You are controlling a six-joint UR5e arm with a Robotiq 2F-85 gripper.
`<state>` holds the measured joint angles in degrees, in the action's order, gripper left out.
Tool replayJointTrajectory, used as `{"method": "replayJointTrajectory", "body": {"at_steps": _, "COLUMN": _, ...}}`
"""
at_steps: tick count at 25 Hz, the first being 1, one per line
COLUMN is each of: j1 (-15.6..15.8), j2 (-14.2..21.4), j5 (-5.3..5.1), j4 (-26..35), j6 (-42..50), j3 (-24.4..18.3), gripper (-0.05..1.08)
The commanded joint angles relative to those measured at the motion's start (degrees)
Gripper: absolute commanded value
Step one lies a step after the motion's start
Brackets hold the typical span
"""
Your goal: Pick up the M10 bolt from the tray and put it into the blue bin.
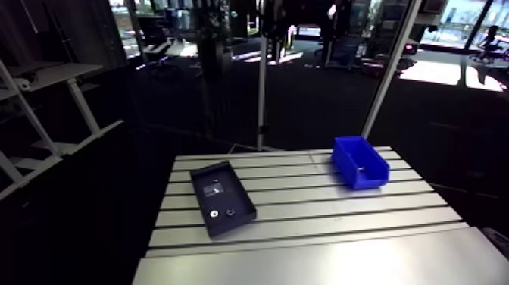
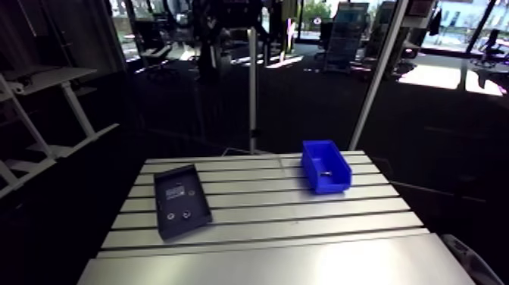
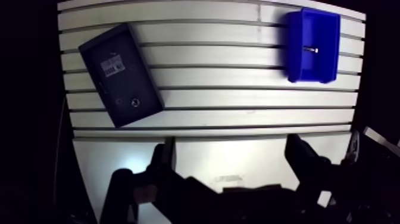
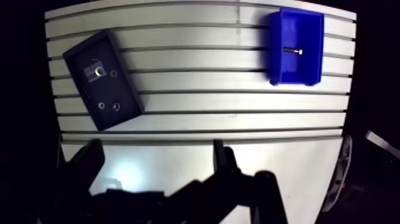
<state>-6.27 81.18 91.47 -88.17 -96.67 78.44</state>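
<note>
A small bolt [image 3: 309,49] lies inside the blue bin [image 3: 313,24], which stands at the table's far right corner in the arm view [image 2: 326,167]. The dark flat tray [image 3: 128,83] sits at an angle on the left side of the table, with a white label and a few small round parts [image 4: 101,105] in it. In the wrist view my gripper [image 3: 235,161] hangs high over the table's near edge, well apart from both tray and bin. Its fingers [image 3: 303,158] stand wide apart, open, with nothing between them. The arm view shows part of the gripper at its top edge.
The slotted aluminium table [image 3: 226,77] stretches between tray and bin. A smooth metal plate [image 1: 318,261] forms the near strip of the table. Thin upright poles [image 1: 261,83] rise behind the far edge. Dark floor surrounds the table.
</note>
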Motion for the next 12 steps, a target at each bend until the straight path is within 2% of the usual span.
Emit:
{"method": "replayJointTrajectory", "body": {"at_steps": 1, "j1": 0.03, "j2": 0.25, "j5": -0.46, "j4": 0.06, "j6": 0.48, "j3": -0.88, "gripper": 0.00}}
{"method": "replayJointTrajectory", "body": {"at_steps": 12, "j1": -0.06, "j2": 0.77, "j5": -0.37, "j4": 0.06, "j6": 0.57, "j3": -0.09, "gripper": 0.00}}
